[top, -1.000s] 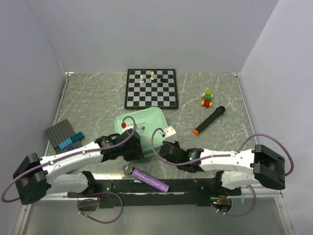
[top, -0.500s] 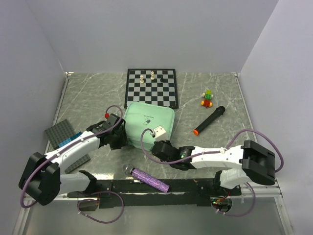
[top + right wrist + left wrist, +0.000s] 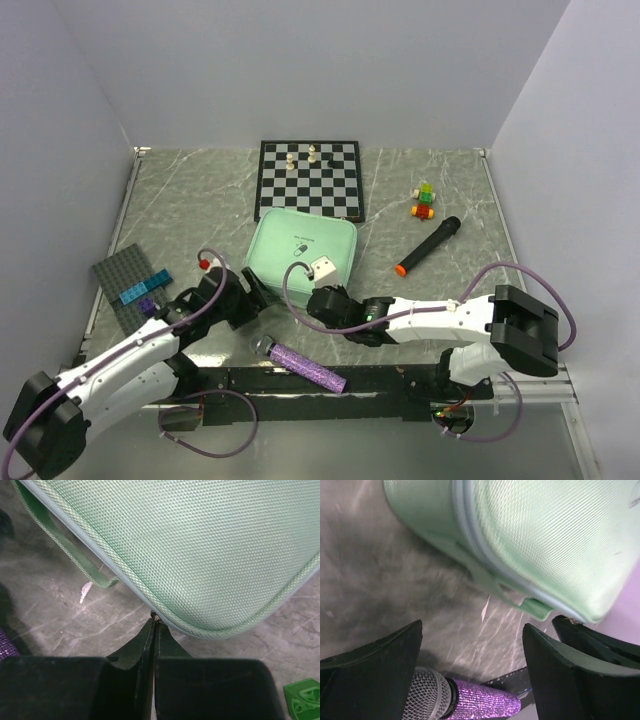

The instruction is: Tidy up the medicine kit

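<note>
On the bench (image 3: 440, 290) the medicine kit (image 3: 300, 245) lies just in front of the chessboard (image 3: 308, 180), its lid now down. The left fingers (image 3: 256, 292) have let go and backed off, spread wide and empty. The right fingers (image 3: 154, 625) are pinched shut against its near edge. Zipping likely remains.

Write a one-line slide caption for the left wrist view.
Open left tool facing the mint-green medicine kit, purple microphone at the bottom edge.
</note>
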Controlling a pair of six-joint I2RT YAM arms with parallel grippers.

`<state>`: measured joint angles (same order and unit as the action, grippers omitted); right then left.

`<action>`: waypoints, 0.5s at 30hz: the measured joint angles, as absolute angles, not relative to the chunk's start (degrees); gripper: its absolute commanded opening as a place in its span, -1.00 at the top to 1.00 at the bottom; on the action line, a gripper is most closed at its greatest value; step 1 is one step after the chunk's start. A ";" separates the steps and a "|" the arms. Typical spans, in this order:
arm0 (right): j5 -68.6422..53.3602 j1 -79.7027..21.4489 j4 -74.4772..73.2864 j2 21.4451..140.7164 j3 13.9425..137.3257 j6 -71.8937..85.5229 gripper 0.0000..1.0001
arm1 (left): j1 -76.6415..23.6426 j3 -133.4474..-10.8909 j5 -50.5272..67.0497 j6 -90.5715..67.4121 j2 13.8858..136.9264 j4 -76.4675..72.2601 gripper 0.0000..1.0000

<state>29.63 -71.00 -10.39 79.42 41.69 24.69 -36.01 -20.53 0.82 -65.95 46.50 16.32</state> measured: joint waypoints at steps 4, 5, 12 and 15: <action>28.88 -71.00 -10.57 80.55 43.44 25.06 1.00 | -41.95 -21.30 -3.09 -70.32 49.71 16.08 -0.72; 28.75 -71.00 -10.52 80.60 43.59 25.12 1.00 | -43.31 -21.82 -4.19 -71.22 50.48 15.77 -0.72; 28.45 -71.00 -10.83 80.60 43.83 25.93 1.00 | -45.95 -22.87 -9.91 -76.05 54.68 12.62 -0.68; 28.36 -71.00 -10.85 80.60 43.83 26.13 1.00 | -45.95 -23.18 -11.00 -77.32 58.61 12.21 -0.64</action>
<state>28.36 -71.00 -10.85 80.60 43.83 26.13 -45.95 -23.18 -11.00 -77.32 58.61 12.21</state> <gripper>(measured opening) 0.009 0.842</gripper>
